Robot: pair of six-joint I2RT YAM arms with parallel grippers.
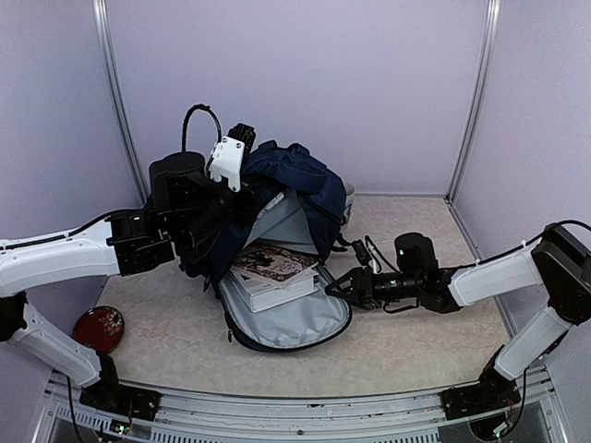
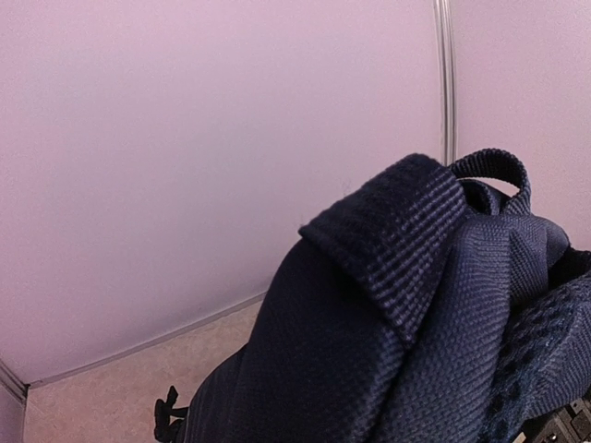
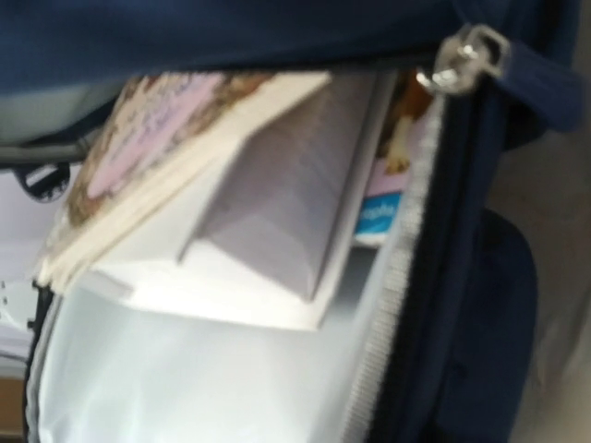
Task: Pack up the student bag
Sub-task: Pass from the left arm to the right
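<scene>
Student bag (image 1: 295, 175) at worktop (image 1: 416, 341) centre, mouth open toward 6 o'clock, books (image 1: 272, 272) lying in it. Pushing them home and zipping look outstanding. Left tool (image 1: 242, 138) clenched on the bag's top at 11 o'clock; right tool (image 1: 340, 284) with jaws apart, empty, beside the flap at 3 o'clock.

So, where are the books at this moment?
In the top view, the books lie stacked inside the open bag, on its grey lining, near the middle of the table.

Blurred books (image 3: 259, 212) in student bag (image 3: 231, 37)
</scene>
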